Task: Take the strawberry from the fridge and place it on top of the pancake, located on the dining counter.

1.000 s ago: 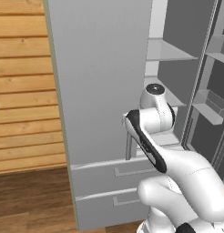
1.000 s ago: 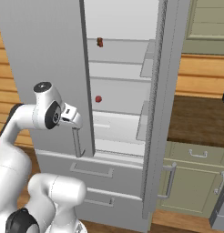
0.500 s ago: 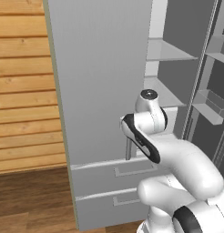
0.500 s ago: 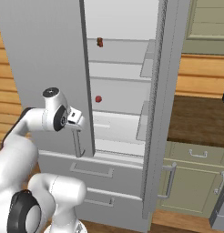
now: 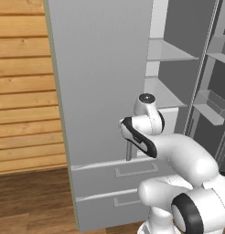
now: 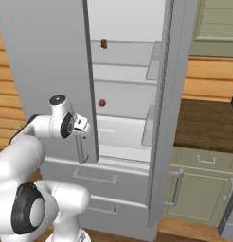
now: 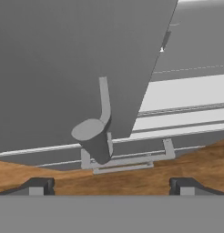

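We have the fridge (image 6: 52, 71) open, our gripper (image 7: 109, 186) spread wide and empty, the strawberry (image 6: 103, 102), apparently shelved, unpicked.

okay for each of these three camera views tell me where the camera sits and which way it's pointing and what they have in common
Left base view: behind the arm to its left, facing the fridge; white arm rises lower right.
Right base view: behind to its right, looking into the open fridge at the strawberry; arm lower left, pincer by the door edge.
Hand view: on the hand, looking along the pincer at the door handle; finger tips apart at bottom.
Shared: both base views show the fridge door and arm.
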